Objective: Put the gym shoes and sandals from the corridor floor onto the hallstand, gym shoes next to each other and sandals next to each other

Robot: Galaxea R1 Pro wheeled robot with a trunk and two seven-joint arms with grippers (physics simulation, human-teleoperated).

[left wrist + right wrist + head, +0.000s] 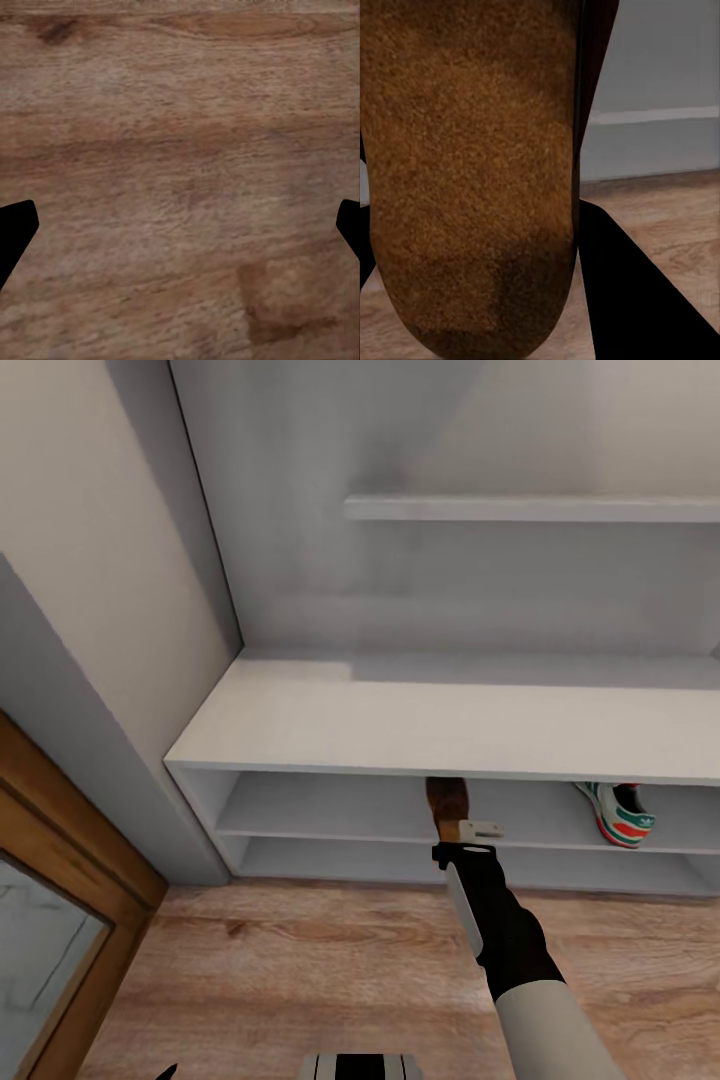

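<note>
right pincer [452, 822] is clamped on a sandal [447, 800], heel end in the grip, toe end already pushed under the bench top and into the upper open shelf [330, 822] of the shoe rack [400, 720]. in the right wrist view the mottled brown footbed of the sandal [472, 172] sits close against the lens with a dark finger [630, 292] beside it, floor and grey rack behind.

step in hand, as i read it: sliding this sandal onto the upper shelf. to do it well, keep the sandal level with the shelf board, go further in so the whole sole rests on the board and none overhangs the front edge, then let go and back straight out without dragging it. leave room alongside for the second sandal. a sneaker [620, 812] already sits on the same shelf, well apart to the right; don't crowd it, its mate needs the spot next to it.

right arm [510, 940] stretches forward and down from the lower right of the head view, forearm nearly straight, wrist low at shelf height just in front of the rack.

left pincer [180, 225] is spread apart, holding nothing, dark fingertips [15, 229] at both edges of the left wrist view, pointing down at bare wood floor [180, 135]. floor [330, 970] in front of the rack shows no shoes in the head view.
</note>
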